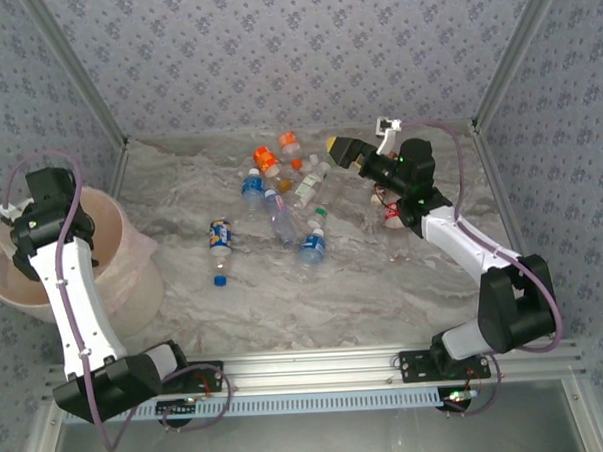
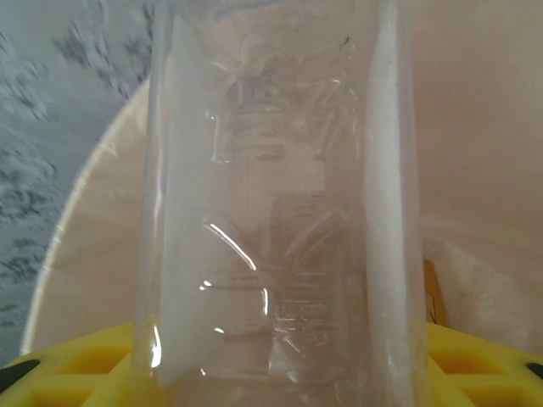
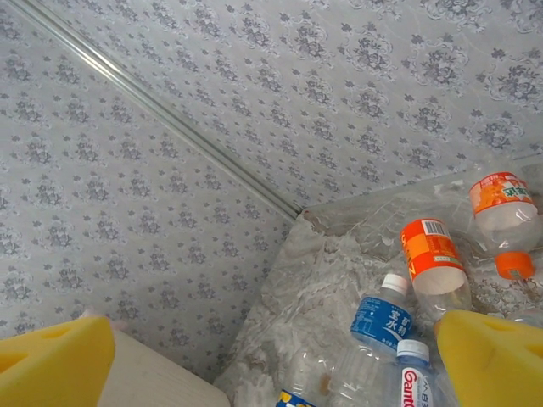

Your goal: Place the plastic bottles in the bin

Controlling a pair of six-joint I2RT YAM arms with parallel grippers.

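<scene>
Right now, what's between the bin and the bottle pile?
In the top view, one blue-capped bottle lies on bare table between bin and pile.

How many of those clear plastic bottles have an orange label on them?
2. One orange-labelled clear plastic bottle lies at the pile's far left edge; the other lies just beyond it, nearer the back wall. More may be hidden in the pile.

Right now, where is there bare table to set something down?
Bare: the near strip of table between the bottles and the near rail, and the far-left area between the bin and the bottles. Crowded: the far-centre cluster, by the right gripper.
</scene>
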